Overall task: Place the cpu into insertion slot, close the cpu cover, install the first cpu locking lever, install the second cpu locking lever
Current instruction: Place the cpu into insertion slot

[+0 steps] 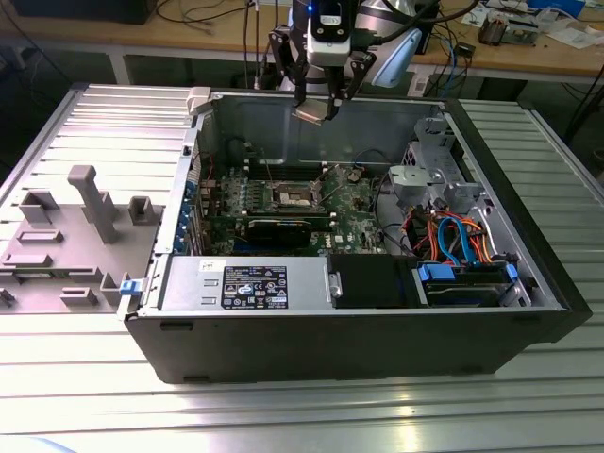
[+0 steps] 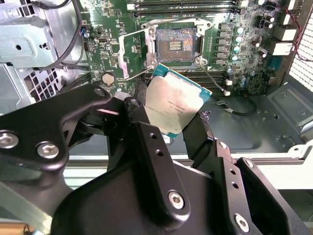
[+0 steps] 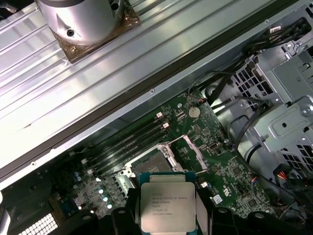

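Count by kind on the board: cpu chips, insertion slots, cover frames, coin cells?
Square silver-topped cpu chip, clamped in the gripper: 1
Bare insertion slot on the green motherboard: 1
Silvery metal cpu cover frame, swung open: 1
Round silver coin cell: 1
Total: 4

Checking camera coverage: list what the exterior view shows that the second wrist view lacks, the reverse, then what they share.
Exterior view: the black case's outer wall, grey fixture tray, orange and blue cables. Second wrist view: the socket's bare contacts, a coin cell. Shared: the gripper shut on the cpu above the green motherboard.
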Controlling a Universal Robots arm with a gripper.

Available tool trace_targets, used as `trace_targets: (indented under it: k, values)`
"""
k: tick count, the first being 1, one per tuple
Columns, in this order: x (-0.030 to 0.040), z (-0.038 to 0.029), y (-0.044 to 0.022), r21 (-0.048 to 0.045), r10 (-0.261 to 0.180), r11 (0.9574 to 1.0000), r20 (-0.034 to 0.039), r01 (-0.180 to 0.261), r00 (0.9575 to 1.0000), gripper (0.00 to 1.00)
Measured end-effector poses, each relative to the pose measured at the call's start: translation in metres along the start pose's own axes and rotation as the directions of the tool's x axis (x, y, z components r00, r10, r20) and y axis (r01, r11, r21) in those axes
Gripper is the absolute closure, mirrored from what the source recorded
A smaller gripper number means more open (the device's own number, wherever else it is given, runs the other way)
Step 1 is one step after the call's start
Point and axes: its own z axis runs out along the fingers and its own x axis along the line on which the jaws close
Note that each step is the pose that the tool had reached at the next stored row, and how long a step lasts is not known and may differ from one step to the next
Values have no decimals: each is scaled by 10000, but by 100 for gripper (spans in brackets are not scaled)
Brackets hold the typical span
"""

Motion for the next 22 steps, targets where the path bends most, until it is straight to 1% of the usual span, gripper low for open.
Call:
trace_targets:
  k: [22]
  values:
    - [0, 0, 0, -4, 149, 9999, 14, -149, 9999, 46]
